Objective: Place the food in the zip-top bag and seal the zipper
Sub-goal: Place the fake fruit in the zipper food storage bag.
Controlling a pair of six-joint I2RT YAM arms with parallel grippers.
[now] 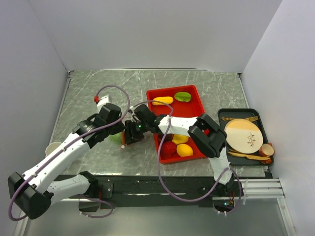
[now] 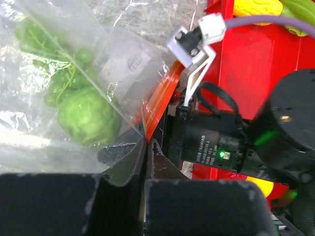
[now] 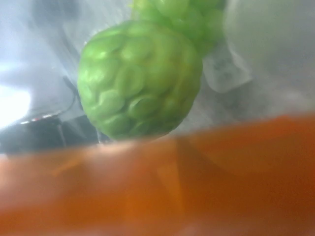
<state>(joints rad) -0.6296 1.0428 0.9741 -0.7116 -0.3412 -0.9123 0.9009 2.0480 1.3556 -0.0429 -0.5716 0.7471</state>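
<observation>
The zip-top bag [image 2: 44,132] is clear and crinkly and lies left of the red tray; a green bumpy fruit [image 2: 88,120] and green grapes [image 2: 54,78] are inside it. Its orange-red zipper [image 2: 160,101] runs along the mouth. My left gripper [image 2: 146,142] is shut on the bag's edge at the zipper. My right gripper [image 1: 130,133] meets it there, its black body [image 2: 211,140] right beside the strip. In the right wrist view the blurred zipper [image 3: 197,187] fills the lower half, with the green fruit [image 3: 140,78] behind it. In the top view the arms hide most of the bag.
The red tray [image 1: 194,110] holds a yellow-orange piece [image 1: 162,101], a green one [image 1: 182,97], a red one [image 1: 169,147] and two yellow ones [image 1: 184,150]. A dark tray [image 1: 224,114] with the tan plate and wooden cutlery is at the right. A cup [image 1: 53,147] stands at the left edge.
</observation>
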